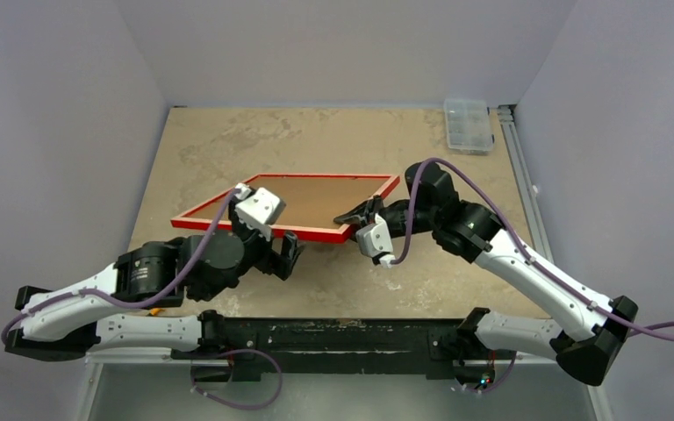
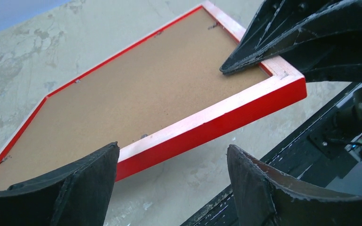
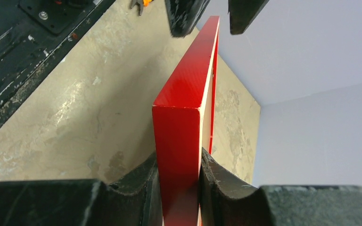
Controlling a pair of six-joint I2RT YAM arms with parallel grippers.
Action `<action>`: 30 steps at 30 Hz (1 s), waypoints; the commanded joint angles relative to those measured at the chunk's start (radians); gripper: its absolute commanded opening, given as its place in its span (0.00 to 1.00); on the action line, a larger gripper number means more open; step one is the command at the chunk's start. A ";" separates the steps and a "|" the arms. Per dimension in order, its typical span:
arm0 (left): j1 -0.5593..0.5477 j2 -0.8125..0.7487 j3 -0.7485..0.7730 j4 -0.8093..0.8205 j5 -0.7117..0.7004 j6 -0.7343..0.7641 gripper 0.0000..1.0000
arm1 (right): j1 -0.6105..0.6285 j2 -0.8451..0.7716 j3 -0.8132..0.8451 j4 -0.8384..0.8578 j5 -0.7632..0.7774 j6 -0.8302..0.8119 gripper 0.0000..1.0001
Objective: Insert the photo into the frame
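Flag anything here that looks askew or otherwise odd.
The frame lies back up and askew to the table edges. Its near right corner is pinched between the right fingers and looks raised off the table. The left fingers stand open, off its near edge. No photo shows in any view.

**3 cameras, 1 frame in every view**

The top camera hangs high behind the base rail (image 1: 342, 338). It looks down and forward across the whole table (image 1: 228, 140) to the far wall (image 1: 333, 53). This is the distant view, with both arms in it.

The left wrist camera sits close behind the left gripper (image 2: 172, 155), peering out between its 2 fingers, low over the brown back of the frame (image 2: 136, 99).

The right wrist camera sits tight behind the right gripper (image 3: 179, 162), sighting straight along the frame's red edge, very near.

All 3 views share the frame's near edge and near right corner, and each wrist view also catches the other arm's gripper.
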 commanded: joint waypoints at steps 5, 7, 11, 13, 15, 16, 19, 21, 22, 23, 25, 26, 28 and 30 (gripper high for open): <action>-0.002 -0.092 0.040 0.167 -0.021 0.045 0.82 | 0.003 -0.039 -0.007 0.179 -0.018 0.260 0.00; -0.002 -0.106 0.039 0.185 -0.019 0.045 0.82 | 0.003 -0.037 -0.007 0.202 -0.017 0.318 0.00; -0.002 -0.117 0.030 0.193 -0.023 0.036 0.82 | 0.003 -0.028 -0.002 0.273 -0.023 0.474 0.00; -0.002 -0.120 0.017 0.196 -0.024 0.027 0.82 | 0.003 -0.024 0.001 0.302 -0.026 0.547 0.00; -0.002 -0.120 0.008 0.196 -0.024 0.017 0.82 | 0.003 -0.023 -0.002 0.331 -0.028 0.618 0.00; -0.002 -0.118 0.005 0.196 -0.025 0.012 0.82 | 0.003 -0.023 -0.004 0.354 -0.028 0.657 0.00; -0.002 -0.115 -0.008 0.195 -0.029 -0.005 0.82 | 0.003 -0.023 -0.013 0.423 0.040 0.814 0.00; -0.002 -0.111 -0.015 0.195 -0.033 -0.016 0.82 | 0.003 -0.018 -0.007 0.443 0.084 0.894 0.00; -0.002 -0.108 -0.018 0.191 -0.036 -0.021 0.82 | 0.004 -0.014 -0.006 0.446 0.101 0.918 0.00; -0.002 -0.105 -0.020 0.186 -0.041 -0.030 0.82 | 0.003 -0.011 -0.006 0.454 0.118 0.949 0.00; -0.002 -0.099 -0.027 0.185 -0.047 -0.045 0.83 | 0.003 -0.004 -0.006 0.456 0.169 1.012 0.00; -0.002 -0.098 -0.032 0.184 -0.051 -0.053 0.84 | 0.003 0.001 -0.005 0.456 0.204 1.058 0.00; -0.002 -0.088 -0.040 0.180 -0.059 -0.070 0.84 | 0.003 0.015 0.007 0.454 0.278 1.119 0.00; -0.002 -0.067 -0.038 0.156 -0.077 -0.104 0.84 | 0.000 0.033 0.018 0.441 0.324 1.169 0.00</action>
